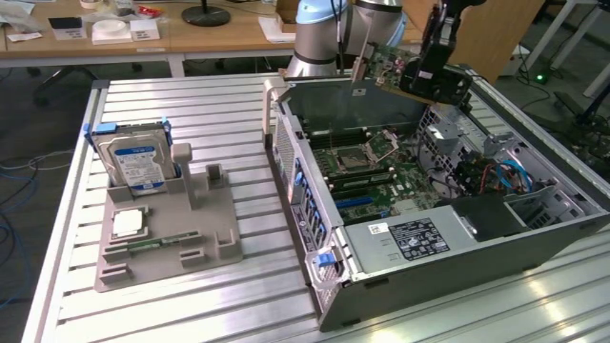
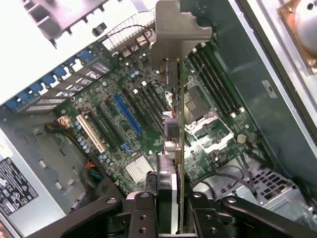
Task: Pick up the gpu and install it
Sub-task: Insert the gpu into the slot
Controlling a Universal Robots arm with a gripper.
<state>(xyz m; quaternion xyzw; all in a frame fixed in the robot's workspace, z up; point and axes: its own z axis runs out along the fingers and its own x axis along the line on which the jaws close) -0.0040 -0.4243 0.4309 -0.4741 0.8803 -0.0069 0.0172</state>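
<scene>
Exterior high; wrist close above motherboard [image 1: 372, 179] [image 2: 148, 82]

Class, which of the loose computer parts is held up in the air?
The gpu, held above the open case; the hard drive stands and the memory stick lies in the grey holder.
</scene>
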